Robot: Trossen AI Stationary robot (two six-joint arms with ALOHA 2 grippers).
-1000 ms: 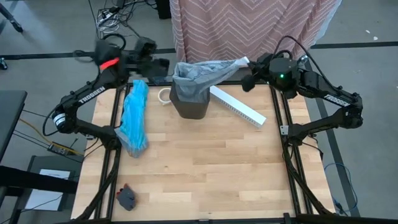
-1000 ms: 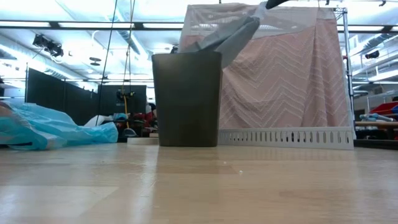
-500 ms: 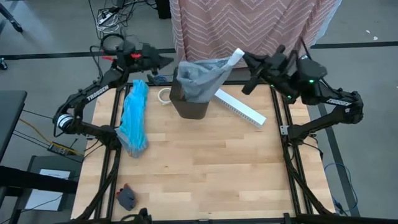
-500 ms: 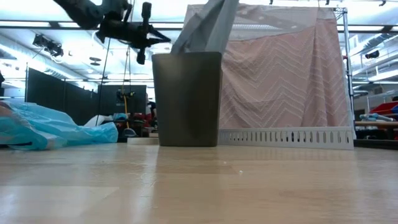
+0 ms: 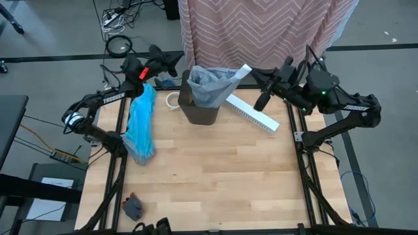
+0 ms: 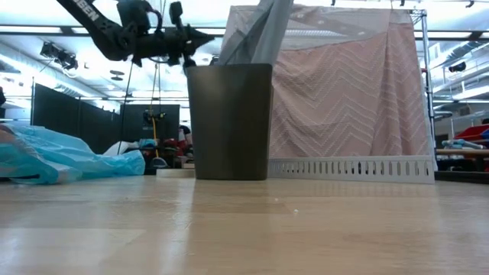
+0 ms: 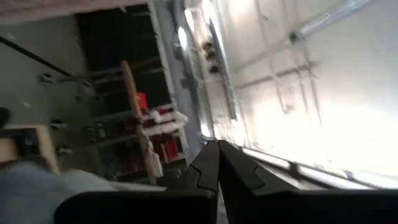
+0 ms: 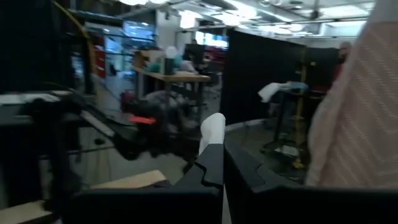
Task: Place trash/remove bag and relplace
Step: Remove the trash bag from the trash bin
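Observation:
A dark grey bin stands at the table's far middle, with the light grey bag in it. The bag's upper end rises out of the bin to my right gripper, which is shut on it. My left gripper hovers shut just above the bin's far left rim, with nothing seen between its fingers. A turquoise-blue bag lies crumpled along the table's left side. No trash shows. My right gripper pinches the free end of the bag's pale strip between its two fingers. The fingers come about level from the table's right side. The strip runs drawn out from the bin up to the fingers, and the bag's body stays in the bin.
A white tape ring lies left of the bin. A long white box lies slanting to its right. A pink patterned cloth hangs behind the table's far edge. A small dark object sits at the near left corner.
My left gripper has come down from above and turned toward the bin, ending beside its far left rim. My right gripper has risen and swung, drawing the bag's strip from a low slant toward the right into a steeper rise above the bin.

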